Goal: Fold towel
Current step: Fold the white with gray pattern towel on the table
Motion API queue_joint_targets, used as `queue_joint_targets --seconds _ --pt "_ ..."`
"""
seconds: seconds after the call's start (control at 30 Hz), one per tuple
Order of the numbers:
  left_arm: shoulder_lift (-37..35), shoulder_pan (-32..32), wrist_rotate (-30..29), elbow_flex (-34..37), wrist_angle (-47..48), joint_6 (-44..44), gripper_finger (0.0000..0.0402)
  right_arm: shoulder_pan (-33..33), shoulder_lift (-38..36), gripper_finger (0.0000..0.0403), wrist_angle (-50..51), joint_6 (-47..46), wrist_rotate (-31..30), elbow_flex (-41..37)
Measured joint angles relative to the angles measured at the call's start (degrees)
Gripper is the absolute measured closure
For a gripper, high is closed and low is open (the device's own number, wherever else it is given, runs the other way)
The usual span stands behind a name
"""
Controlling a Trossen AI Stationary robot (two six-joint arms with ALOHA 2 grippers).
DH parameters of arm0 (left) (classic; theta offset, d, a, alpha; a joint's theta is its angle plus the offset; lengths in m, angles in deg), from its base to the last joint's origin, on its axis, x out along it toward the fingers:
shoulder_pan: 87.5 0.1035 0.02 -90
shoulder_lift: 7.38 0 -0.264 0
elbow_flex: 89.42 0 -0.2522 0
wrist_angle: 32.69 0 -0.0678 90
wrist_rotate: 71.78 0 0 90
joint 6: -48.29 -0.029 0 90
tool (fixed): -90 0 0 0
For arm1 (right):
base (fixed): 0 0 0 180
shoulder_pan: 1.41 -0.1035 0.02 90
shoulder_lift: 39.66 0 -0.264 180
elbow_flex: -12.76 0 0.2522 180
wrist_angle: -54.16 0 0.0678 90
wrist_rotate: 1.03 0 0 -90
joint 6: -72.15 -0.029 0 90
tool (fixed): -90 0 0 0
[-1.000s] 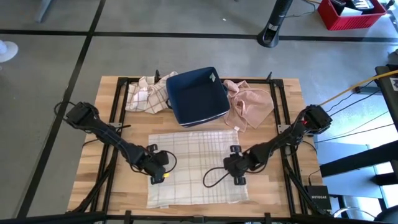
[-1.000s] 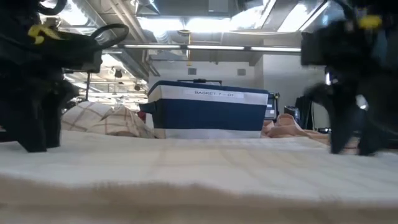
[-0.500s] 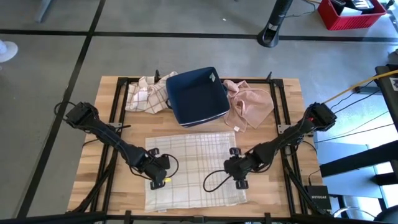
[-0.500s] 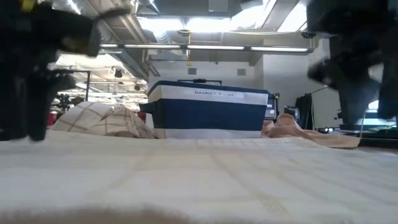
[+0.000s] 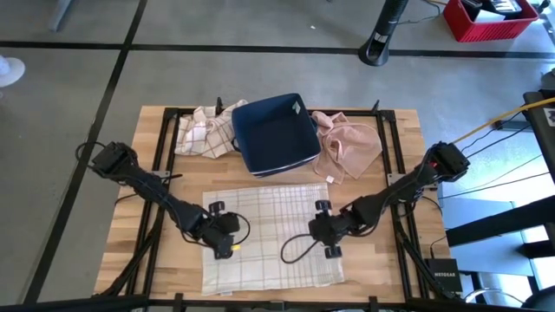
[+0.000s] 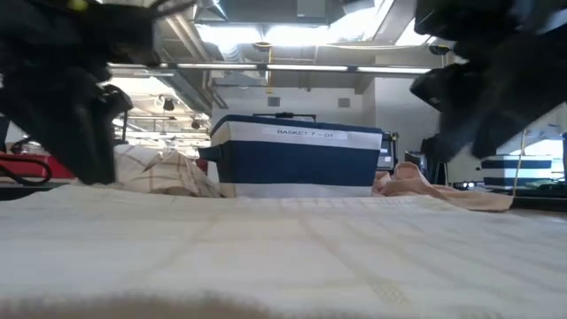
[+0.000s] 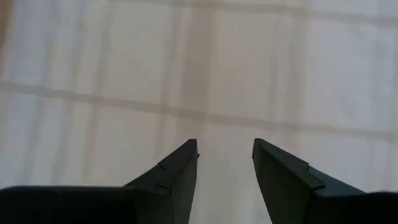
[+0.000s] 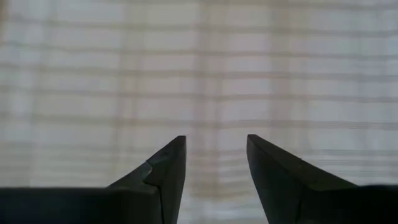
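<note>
Quick look at where this sits. Over the last second the towel [image 5: 270, 234] got dragged a bit toward 6 o'clock, so its near edge now sits closer to the front lip of the bench [image 5: 395, 173]. Both arms have shifted slightly over it too, and seen from bench height they've lifted off the cloth. My guess: that was just positioning, and the actual fold hasn't started, since the towel is still 1 flat layer.

The left gripper [image 7: 225, 163] is over the towel's 9 o'clock side and the right gripper [image 8: 216, 158] over the 3 o'clock side. Both wrist cams show the jaws parted with bare plaid cloth in the gap, nothing pinched.

The towel itself lies spread flat in the middle of the bench, toward 6 o'clock.

Count:
- 2 arms
- 1 flat plaid towel
- 1 navy basket [image 5: 276, 134] at 12 o'clock
- 1 crumpled plaid cloth [image 5: 204, 132] at roughly 10 o'clock, touching the basket
- 1 crumpled pink cloth [image 5: 349, 146] at roughly 2 o'clock, right beside the basket
- 1 black cable [image 5: 295, 251] looping above the towel from the right gripper
</note>
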Motion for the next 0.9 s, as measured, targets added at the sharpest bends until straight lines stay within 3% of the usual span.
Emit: queue_joint_targets --seconds 0.13,0.6,0.9 --pt "0.0 -1.8 0.8 0.0 -2.0 1.1 0.0254 -2.2 0.0 0.0230 -0.1 -0.9 1.5 0.0" --pt "0.0 -4.7 0.7 0.0 -7.1 5.2 0.0254 -8.5 0.0 0.0230 -3.2 -1.3 -7.0 0.0" --pt "0.0 -1.6 -4.7 0.0 -11.8 -1.7 0.0254 -7.1 0.0 0.0230 -5.6 -1.2 -8.4 0.1"
